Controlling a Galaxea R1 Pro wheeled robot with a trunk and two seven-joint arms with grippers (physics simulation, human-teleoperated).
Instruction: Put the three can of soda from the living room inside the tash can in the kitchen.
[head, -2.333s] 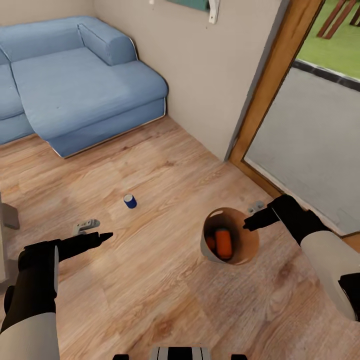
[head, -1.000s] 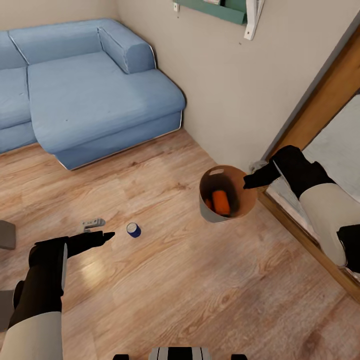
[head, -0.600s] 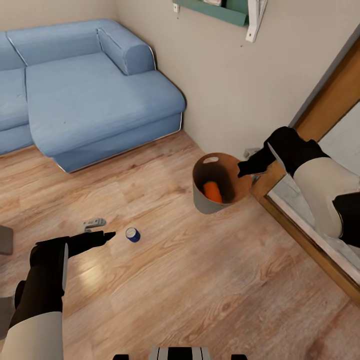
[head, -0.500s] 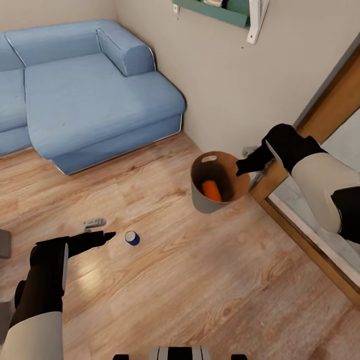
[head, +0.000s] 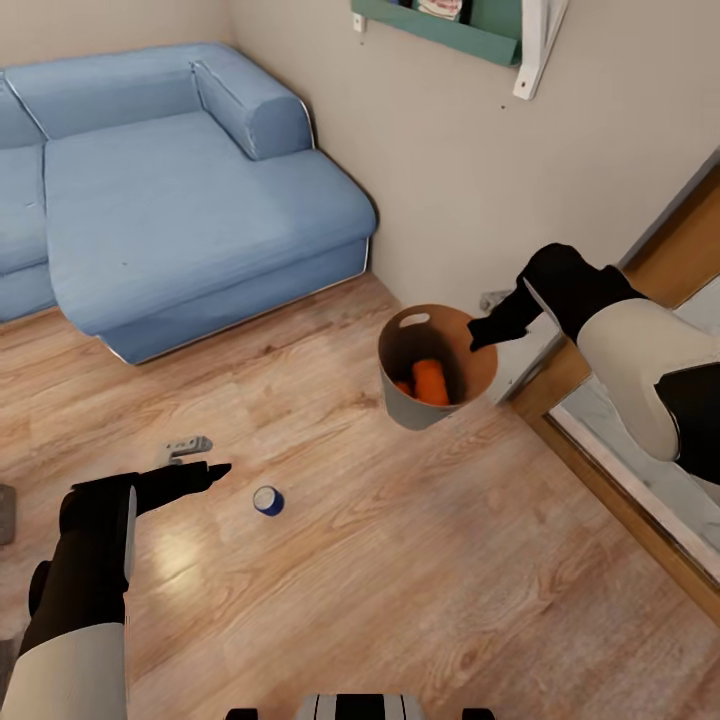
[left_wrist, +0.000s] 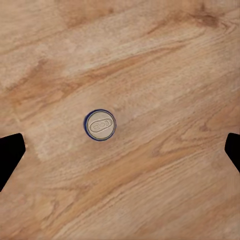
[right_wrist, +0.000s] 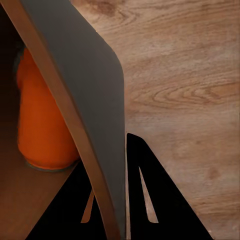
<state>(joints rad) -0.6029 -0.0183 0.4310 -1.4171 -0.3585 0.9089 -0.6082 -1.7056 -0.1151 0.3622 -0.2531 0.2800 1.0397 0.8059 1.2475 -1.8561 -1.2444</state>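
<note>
Here, my right gripper is clamped on the rim of the tash can, one finger inside the wall and one outside, holding it tilted above the wooden floor on my right side. Two orange soda cans lie inside it against the brown lining. My left gripper hovers low on the left with its fingers spread wide and nothing between them. The blue soda can stands upright on the floor just to the right of that gripper; in the left wrist view its silvery top sits between my two fingertips. A blue sofa fills the far left corner.
</note>
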